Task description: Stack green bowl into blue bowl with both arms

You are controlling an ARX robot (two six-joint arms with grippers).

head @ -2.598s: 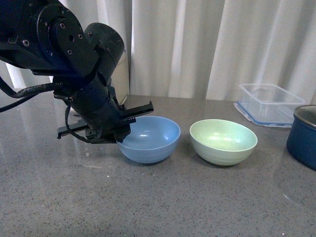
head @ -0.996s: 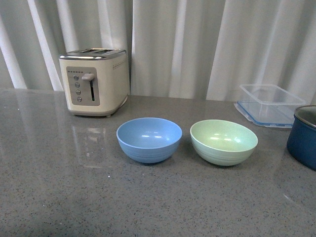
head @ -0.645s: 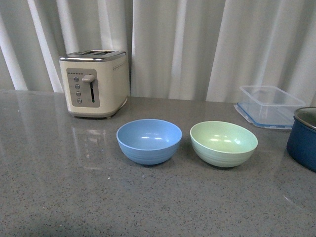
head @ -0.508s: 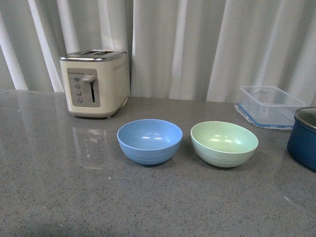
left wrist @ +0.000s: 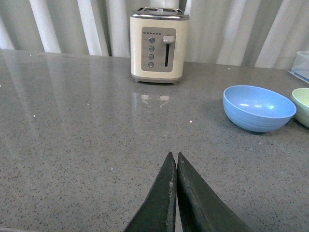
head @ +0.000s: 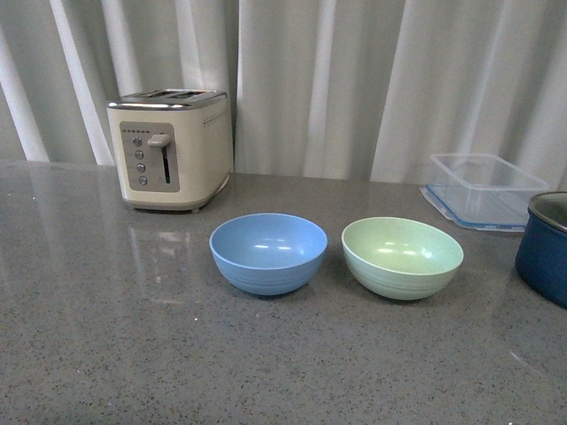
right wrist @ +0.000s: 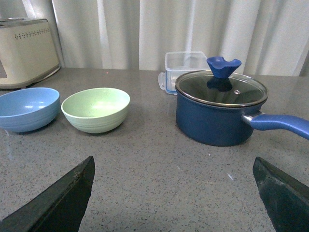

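Note:
The green bowl [head: 402, 257] and the blue bowl [head: 267, 252] stand side by side and upright on the grey counter, blue on the left, a small gap between them. Both are empty. Neither arm shows in the front view. In the left wrist view my left gripper [left wrist: 174, 155] is shut with nothing in it, well short of the blue bowl [left wrist: 259, 107]; the green bowl [left wrist: 303, 104] peeks in at the frame's edge. In the right wrist view my right gripper [right wrist: 174, 162] stands wide open, away from the green bowl [right wrist: 96, 109] and blue bowl [right wrist: 28, 108].
A cream toaster [head: 170, 148] stands behind the blue bowl at the back left. A clear blue-rimmed container [head: 483, 189] sits at the back right. A dark navy lidded pot [right wrist: 220, 108] with a long handle stands right of the green bowl.
The left arm, which hung beside the blue bowl earlier, has drawn back out of the front view, uncovering the toaster. The bowls have stayed put.

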